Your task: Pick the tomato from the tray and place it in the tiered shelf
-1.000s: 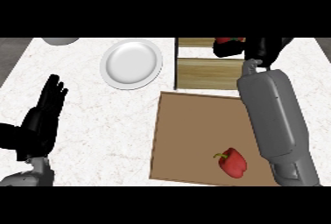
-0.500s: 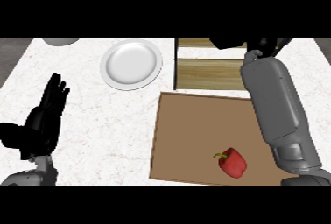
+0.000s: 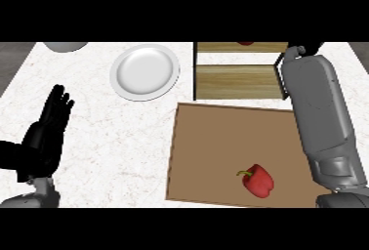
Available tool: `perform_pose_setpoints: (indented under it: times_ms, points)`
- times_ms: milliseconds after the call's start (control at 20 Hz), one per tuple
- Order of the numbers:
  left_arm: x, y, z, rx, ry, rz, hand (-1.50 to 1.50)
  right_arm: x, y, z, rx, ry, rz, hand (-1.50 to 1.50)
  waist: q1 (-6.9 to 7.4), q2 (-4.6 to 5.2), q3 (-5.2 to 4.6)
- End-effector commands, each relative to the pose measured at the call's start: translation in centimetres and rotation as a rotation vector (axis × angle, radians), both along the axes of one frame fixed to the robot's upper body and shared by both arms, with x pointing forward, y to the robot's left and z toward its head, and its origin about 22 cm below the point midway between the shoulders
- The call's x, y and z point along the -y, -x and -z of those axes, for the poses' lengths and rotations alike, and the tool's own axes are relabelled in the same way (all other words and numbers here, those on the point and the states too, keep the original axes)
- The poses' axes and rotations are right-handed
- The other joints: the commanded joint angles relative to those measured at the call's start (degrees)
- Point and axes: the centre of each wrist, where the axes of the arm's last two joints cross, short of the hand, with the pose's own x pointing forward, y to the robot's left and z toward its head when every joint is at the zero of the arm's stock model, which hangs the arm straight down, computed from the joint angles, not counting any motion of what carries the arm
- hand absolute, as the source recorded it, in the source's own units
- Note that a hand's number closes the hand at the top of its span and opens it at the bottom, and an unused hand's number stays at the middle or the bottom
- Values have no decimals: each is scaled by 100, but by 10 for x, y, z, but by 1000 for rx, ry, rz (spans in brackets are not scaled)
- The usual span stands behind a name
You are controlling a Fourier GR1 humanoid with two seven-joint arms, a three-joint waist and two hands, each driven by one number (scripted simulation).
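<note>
1. A red pepper point(image 3: 257, 181) lies near the brown tray's point(image 3: 216, 146) near edge; the rest is bare.
2. Left hand point(image 3: 45, 134) rests open, fingers straight, at the counter's left.
3. White plate point(image 3: 145, 72) sits beside the tiered shelf point(image 3: 238, 78).
4. The tomato point(image 3: 246, 43) shows on the shelf's far tier; right hand point(image 3: 306, 49) is barely visible there, its fingers impossible to judge.

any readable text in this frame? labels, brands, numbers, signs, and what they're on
None: no words, labels, brands, numbers or signs show in the head view.
The white plate, the brown tray, the red pepper on it and the wooden tiered shelf are all plain.
The grey right forearm and the black left hand carry no markings either.
</note>
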Motion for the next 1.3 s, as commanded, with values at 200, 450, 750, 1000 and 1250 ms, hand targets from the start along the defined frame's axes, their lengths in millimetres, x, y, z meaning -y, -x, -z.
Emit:
perform_pose_setpoints:
  times_ms: [200,450,750,1000,1250]
  points:
    - [-12,-5,12,-4,6,-22,0,37,29,-38,92,-135,166,-150,-107,-24,-11]
    - [-7,3,10,1,-15,-37,0,103,67,-45,28,-156,241,-150,-125,-34,-8]
    - [-7,6,7,3,3,-26,0,165,136,-52,0,-126,213,-150,-137,-31,-6]
    - [-4,-18,-10,-10,15,-16,0,185,178,-34,24,-155,190,-150,-97,-8,-5]
    - [7,-4,-3,9,6,-15,0,212,196,-56,48,-157,152,-150,-42,0,-6]
